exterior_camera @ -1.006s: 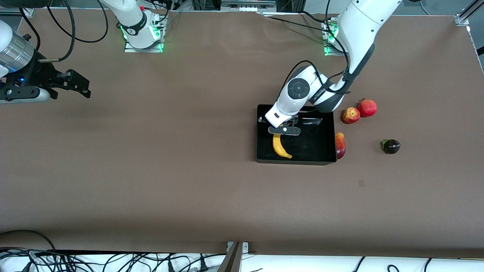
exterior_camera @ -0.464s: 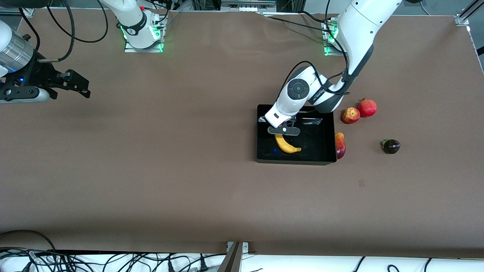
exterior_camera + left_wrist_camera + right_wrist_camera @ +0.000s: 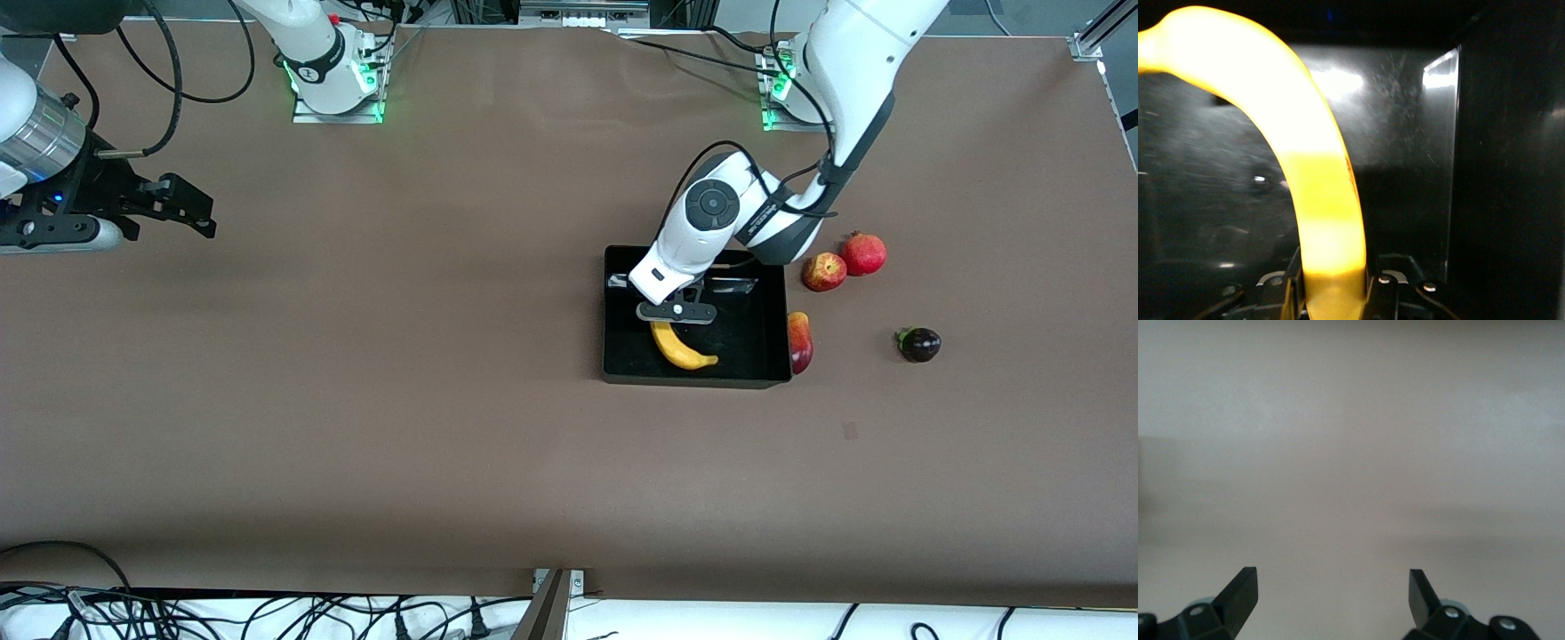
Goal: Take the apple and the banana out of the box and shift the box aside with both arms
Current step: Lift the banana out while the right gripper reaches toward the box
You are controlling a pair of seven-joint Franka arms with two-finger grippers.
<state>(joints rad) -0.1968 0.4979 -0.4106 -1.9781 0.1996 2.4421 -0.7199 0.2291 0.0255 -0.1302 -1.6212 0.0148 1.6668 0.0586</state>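
Note:
The black box (image 3: 751, 342) lies on the brown table. My left gripper (image 3: 674, 318) is down inside it, shut on one end of the yellow banana (image 3: 685, 349), whose free end lies toward the box wall nearest the front camera. In the left wrist view the banana (image 3: 1305, 167) curves away from the gripper (image 3: 1333, 293) over the glossy box floor (image 3: 1405, 133). Beside the box, toward the left arm's end, are the mango (image 3: 799, 341), the apple (image 3: 823, 271), the pomegranate (image 3: 864, 253) and the dark purple fruit (image 3: 919, 344). My right gripper (image 3: 203, 215) is open and empty, waiting over bare table; its wrist view (image 3: 1333, 587) shows only table.
The mango touches the outside of the box wall. The arm bases (image 3: 336, 84) stand at the table edge farthest from the front camera. Cables (image 3: 267, 613) hang below the edge nearest it.
The banana's free end has swung inside the box toward the left arm's end, and the left gripper has shifted slightly the same way. The right gripper has barely moved.

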